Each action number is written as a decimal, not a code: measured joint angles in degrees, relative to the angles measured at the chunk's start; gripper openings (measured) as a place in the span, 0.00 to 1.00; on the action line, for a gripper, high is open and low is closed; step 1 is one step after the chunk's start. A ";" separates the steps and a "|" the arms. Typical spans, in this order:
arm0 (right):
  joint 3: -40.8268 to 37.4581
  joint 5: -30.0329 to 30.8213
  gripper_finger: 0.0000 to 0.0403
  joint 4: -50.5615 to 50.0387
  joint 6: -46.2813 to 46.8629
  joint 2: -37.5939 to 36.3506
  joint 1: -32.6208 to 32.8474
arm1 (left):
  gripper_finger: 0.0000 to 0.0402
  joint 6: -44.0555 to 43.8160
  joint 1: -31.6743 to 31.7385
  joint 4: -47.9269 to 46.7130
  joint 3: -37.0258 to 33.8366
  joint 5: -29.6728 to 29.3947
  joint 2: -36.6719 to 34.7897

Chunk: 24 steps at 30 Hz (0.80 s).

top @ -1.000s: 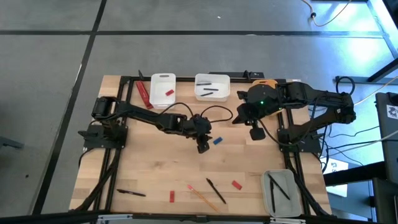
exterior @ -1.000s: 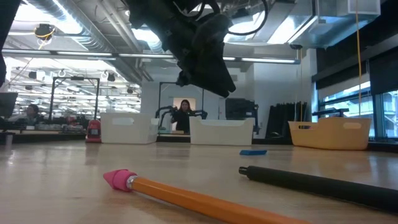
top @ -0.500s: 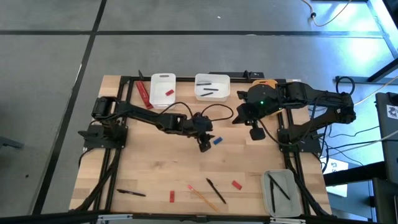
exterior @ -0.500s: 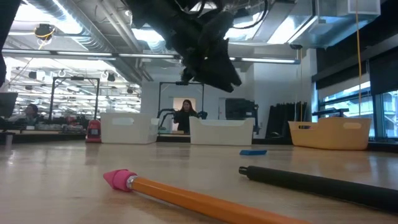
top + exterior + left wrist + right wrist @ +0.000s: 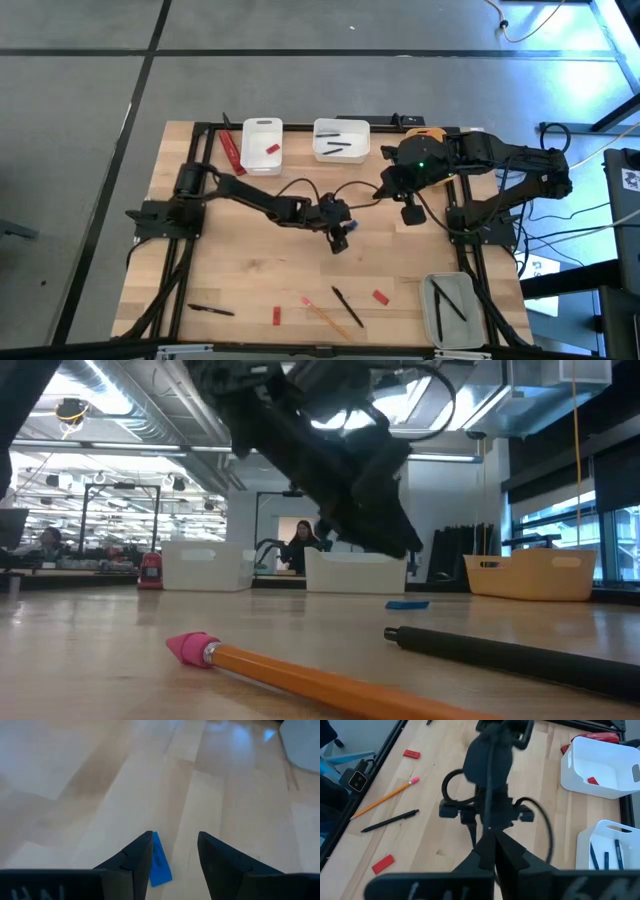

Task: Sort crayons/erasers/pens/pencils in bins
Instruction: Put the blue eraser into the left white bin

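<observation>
A small flat blue piece point(image 5: 160, 862) lies on the wooden table point(image 5: 250, 260), also seen in the low view point(image 5: 407, 604). My left gripper point(image 5: 175, 836) hangs open low over it at mid-table point(image 5: 340, 238). The piece lies between the two fingers, close beside one, and I see no touch. My right gripper point(image 5: 410, 213) stays raised at the right, shut point(image 5: 495, 851) and empty. A pencil point(image 5: 325, 315) with a pink end point(image 5: 190, 648) and a black pen point(image 5: 347, 306) lie flat near the front edge.
At the far edge stand a narrow white bin point(image 5: 261, 145) with a red piece, a wider white bin point(image 5: 341, 140) with pens, and a yellow-orange bin point(image 5: 425, 132) half under the right arm. A grey bin point(image 5: 452, 310) sits front right. Red pieces point(image 5: 275, 316) point(image 5: 381, 297) and a pen point(image 5: 211, 310) lie in front.
My left gripper has come down and reached toward the table's right edge, ending low over the blue piece. The piece has not moved.
</observation>
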 joint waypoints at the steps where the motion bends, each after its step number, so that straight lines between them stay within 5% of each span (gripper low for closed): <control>1: 0.00 -0.02 0.01 -0.02 -0.01 0.00 0.01 | 0.37 0.04 -0.10 0.84 0.00 0.00 0.85; 19: 0.00 -0.15 0.01 -0.08 0.00 0.00 0.01 | 0.37 3.45 -1.82 2.59 -0.04 -10.86 6.04; 24: 0.00 -0.17 0.01 -0.13 -0.02 0.00 0.00 | 0.37 3.20 -1.52 2.58 -0.04 -6.25 6.04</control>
